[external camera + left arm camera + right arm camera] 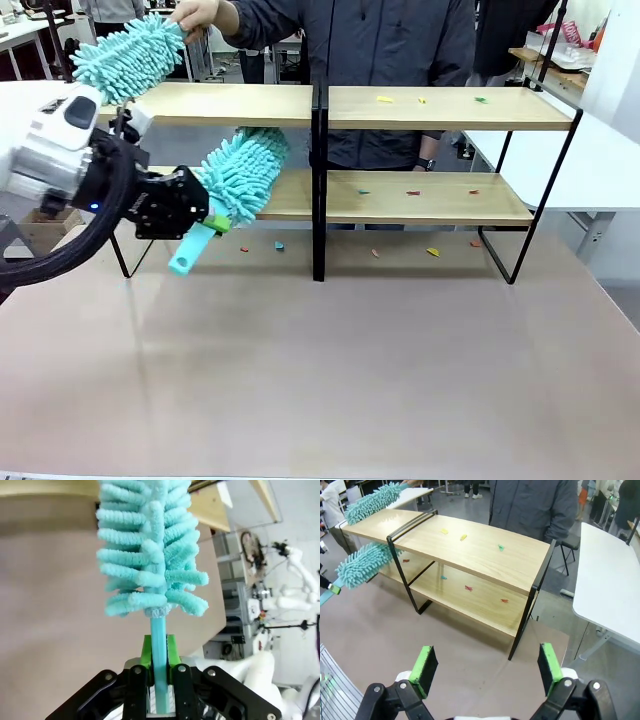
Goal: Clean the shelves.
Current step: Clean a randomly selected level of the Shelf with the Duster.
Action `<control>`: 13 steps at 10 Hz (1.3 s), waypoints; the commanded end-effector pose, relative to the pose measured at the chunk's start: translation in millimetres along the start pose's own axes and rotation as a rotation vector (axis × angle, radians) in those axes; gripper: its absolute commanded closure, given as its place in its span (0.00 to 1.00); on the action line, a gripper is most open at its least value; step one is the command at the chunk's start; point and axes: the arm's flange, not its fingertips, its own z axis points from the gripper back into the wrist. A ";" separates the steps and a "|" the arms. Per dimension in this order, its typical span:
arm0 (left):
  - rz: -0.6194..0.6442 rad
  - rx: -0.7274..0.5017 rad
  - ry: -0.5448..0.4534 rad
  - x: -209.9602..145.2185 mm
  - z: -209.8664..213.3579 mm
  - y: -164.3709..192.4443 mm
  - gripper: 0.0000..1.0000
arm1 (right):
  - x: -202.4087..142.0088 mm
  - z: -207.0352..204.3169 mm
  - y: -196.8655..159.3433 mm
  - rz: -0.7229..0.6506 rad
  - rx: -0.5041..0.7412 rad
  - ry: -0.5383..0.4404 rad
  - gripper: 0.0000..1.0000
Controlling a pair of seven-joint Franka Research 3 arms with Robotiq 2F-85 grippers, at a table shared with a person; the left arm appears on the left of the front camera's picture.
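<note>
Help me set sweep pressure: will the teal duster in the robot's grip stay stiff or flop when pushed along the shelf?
Probably floppy: the duster has soft fluffy strands that should splay. Its thin handle, clamped in the left end effector, may flex.

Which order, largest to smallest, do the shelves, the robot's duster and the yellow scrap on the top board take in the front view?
1. shelves
2. robot's duster, partly nearer the camera
3. yellow scrap
</note>
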 end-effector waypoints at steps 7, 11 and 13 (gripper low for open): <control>0.151 0.180 -0.044 67.1 -85.6 12.4 1.00 | -0.1 0.4 -1.3 0.009 0.001 -0.004 0.00; 0.225 0.289 -0.102 54.7 -71.1 4.6 1.00 | -0.1 0.4 -1.3 0.009 0.001 -0.004 0.00; 0.242 0.395 -0.066 38.8 -58.3 0.4 1.00 | -0.1 0.4 -1.3 0.009 0.001 -0.004 0.00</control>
